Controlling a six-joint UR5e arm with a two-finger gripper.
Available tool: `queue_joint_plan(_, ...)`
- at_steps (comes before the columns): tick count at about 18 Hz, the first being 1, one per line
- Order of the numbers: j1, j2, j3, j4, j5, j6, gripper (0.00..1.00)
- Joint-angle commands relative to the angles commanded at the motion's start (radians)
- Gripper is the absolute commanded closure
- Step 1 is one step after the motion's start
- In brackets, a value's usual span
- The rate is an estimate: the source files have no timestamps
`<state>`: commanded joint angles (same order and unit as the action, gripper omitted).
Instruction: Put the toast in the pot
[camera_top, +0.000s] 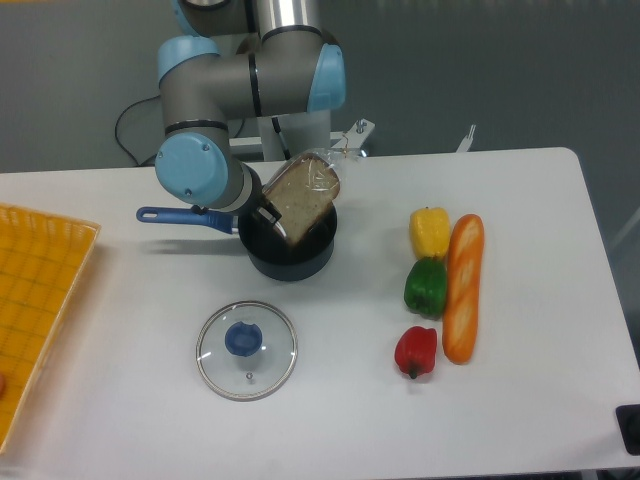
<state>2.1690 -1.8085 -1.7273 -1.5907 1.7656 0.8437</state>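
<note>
The toast (301, 196), a speckled brown slice in clear crinkly plastic, hangs tilted over the pot (300, 262), with its lower end at or just inside the rim. The pot is a small dark saucepan at the table's middle, and its blue handle (178, 215) points left. My gripper (270, 218) comes in from the left, just above the pot's left rim. It is shut on the lower left edge of the toast. The fingers are mostly hidden by the wrist and the slice.
A round glass lid (247, 350) with a blue knob lies in front of the pot. A yellow pepper (429, 231), a green pepper (425, 286), a red pepper (416, 350) and an orange baguette (463, 287) lie to the right. An orange tray (35, 300) sits at the left edge.
</note>
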Motion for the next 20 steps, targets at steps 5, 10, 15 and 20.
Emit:
queue_joint_plan(5,-0.002,-0.008,0.003,0.000,0.006,-0.012,0.49)
queue_joint_plan(10,-0.006,-0.009,0.008,0.000,0.006,-0.012,0.30)
queue_joint_plan(15,-0.006,-0.011,0.017,0.000,0.006,-0.012,0.28)
queue_joint_plan(20,-0.006,-0.034,0.029,0.002,0.008,-0.008,0.36)
